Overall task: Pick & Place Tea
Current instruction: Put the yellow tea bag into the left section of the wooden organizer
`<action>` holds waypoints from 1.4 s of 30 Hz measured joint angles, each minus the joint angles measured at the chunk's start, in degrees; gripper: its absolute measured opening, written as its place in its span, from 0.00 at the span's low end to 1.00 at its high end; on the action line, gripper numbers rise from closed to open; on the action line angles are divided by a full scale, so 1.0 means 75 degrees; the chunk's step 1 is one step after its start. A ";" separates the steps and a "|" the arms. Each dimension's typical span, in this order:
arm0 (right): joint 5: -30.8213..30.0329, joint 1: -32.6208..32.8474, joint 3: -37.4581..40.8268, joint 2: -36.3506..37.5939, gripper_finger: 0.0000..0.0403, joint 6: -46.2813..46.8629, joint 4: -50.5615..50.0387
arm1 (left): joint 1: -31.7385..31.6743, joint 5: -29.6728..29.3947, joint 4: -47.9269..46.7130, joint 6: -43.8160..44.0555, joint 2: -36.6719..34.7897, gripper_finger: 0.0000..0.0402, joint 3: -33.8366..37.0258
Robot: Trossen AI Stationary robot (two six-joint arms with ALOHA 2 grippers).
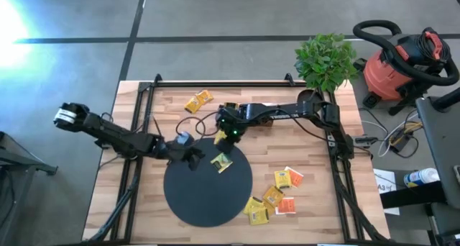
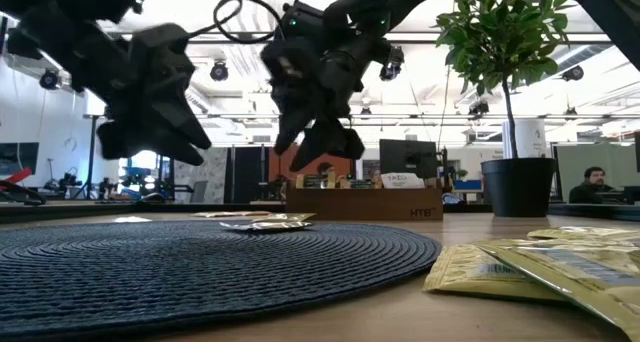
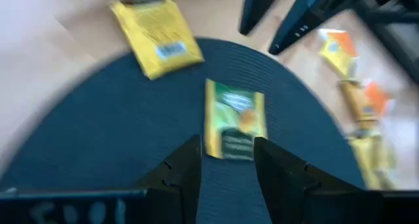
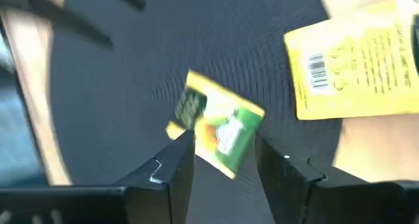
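Observation:
A green-and-yellow tea sachet [image 1: 221,162] lies flat on the black woven disc [image 1: 208,196], in its far part. It also shows in the right wrist view, tea sachet [image 4: 219,129], and in the left wrist view, tea sachet [image 3: 234,119]. My right gripper [image 4: 224,145] hangs open above and just beyond it, right gripper [image 1: 228,134]. My left gripper [image 3: 226,149] is open too and points at the sachet from the disc's left side, left gripper [image 1: 190,158]. A plain yellow sachet [image 4: 353,67] lies across the disc's far edge, partly on the wood.
Several more sachets [image 1: 277,196] lie on the wood to the right of the disc, and two yellow ones [image 1: 198,101] near the far edge. A potted plant [image 1: 327,59] stands at the far right corner. A wooden tray [image 2: 365,202] sits at the far edge.

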State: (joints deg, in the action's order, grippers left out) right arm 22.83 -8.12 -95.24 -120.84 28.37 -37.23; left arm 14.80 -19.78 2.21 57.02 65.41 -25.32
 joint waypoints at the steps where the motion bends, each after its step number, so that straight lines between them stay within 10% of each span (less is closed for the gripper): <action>1: 0.0101 0.0017 0.0000 0.0000 0.38 -0.0546 -0.0193 | 0.0160 -0.0077 0.0201 0.0296 0.0050 0.34 0.0042; 21: 0.1020 0.0114 0.0117 -0.0003 0.29 -0.3615 -0.1622 | 0.1144 -0.0430 0.1131 0.3301 0.4610 0.34 -0.3234; 32: 0.1017 0.0166 0.0364 0.0000 0.30 -0.3808 -0.1822 | 0.1116 -0.0907 -0.2308 0.4726 0.4622 0.34 -0.3843; 42: 0.1014 0.0187 0.0414 0.0000 0.29 -0.3807 -0.1792 | 0.1023 -0.0982 -0.2436 0.4791 0.4619 0.34 -0.3844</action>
State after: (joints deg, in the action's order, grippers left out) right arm 30.44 -6.72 -92.14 -120.84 -0.18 -50.66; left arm 22.47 -27.14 -16.06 92.95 100.05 -54.15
